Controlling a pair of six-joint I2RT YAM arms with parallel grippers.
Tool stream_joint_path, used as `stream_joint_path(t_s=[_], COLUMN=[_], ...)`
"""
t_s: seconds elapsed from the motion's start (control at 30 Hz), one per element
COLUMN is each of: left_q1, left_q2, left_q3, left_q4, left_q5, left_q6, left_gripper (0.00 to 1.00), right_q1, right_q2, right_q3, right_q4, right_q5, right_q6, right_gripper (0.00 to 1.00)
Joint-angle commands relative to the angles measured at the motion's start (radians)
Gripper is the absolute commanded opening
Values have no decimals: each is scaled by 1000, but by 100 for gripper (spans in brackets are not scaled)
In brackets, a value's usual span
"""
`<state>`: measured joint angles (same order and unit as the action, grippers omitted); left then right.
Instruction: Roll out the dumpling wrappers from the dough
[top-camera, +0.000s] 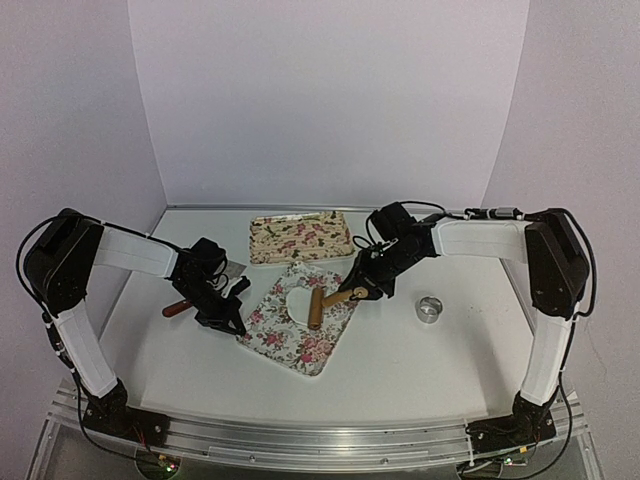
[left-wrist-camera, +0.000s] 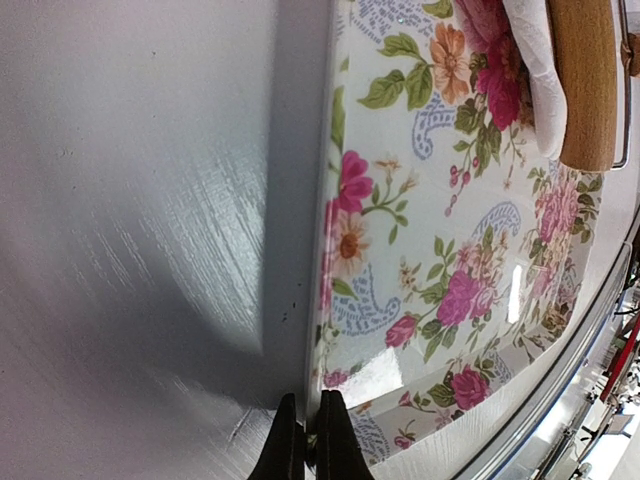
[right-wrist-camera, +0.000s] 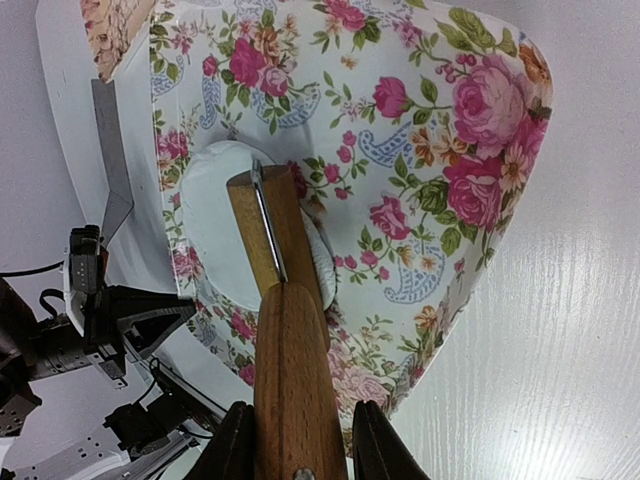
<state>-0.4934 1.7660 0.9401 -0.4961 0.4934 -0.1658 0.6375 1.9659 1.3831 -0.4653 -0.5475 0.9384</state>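
Observation:
The dough (top-camera: 288, 298) is a flattened white patch on the near flowered tray (top-camera: 300, 345). A wooden rolling pin (top-camera: 316, 307) lies across the dough's right side. My right gripper (top-camera: 362, 287) is shut on the pin's handle (right-wrist-camera: 295, 390), with a finger on each side. The roller (right-wrist-camera: 262, 235) rests on the dough (right-wrist-camera: 215, 225). My left gripper (top-camera: 232, 312) is shut on the tray's left rim (left-wrist-camera: 318, 390), the fingers pinching it. The dough (left-wrist-camera: 535, 70) and the roller (left-wrist-camera: 585, 80) show at the top right of the left wrist view. No separate round wrapper is in view.
A small metal ring (top-camera: 430, 309) stands on the table right of the tray. A second flowered tray (top-camera: 298, 237) lies at the back. A scraper with a brown handle (top-camera: 178, 309) and a metal blade (right-wrist-camera: 110, 150) lies by the left arm.

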Motion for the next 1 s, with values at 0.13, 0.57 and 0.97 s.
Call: stream_joint_path(t_s=[0.13, 0.57, 0.97], left_q1=[41, 45, 45], left_q2=[-30, -31, -34], left_q3=[-15, -14, -18], left_q4=[-41, -40, -38], left_q5=[-91, -88, -84], left_q6=[-18, -18, -17], left_gripper=[0, 0, 0], right_q1=[-44, -52, -55], right_q2=[139, 129, 121], right_q3=[-168, -181, -188], right_q4=[-533, -535, -536], right_q5=[444, 448, 451], right_q6=[-26, -26, -21], right_gripper=[0, 0, 0])
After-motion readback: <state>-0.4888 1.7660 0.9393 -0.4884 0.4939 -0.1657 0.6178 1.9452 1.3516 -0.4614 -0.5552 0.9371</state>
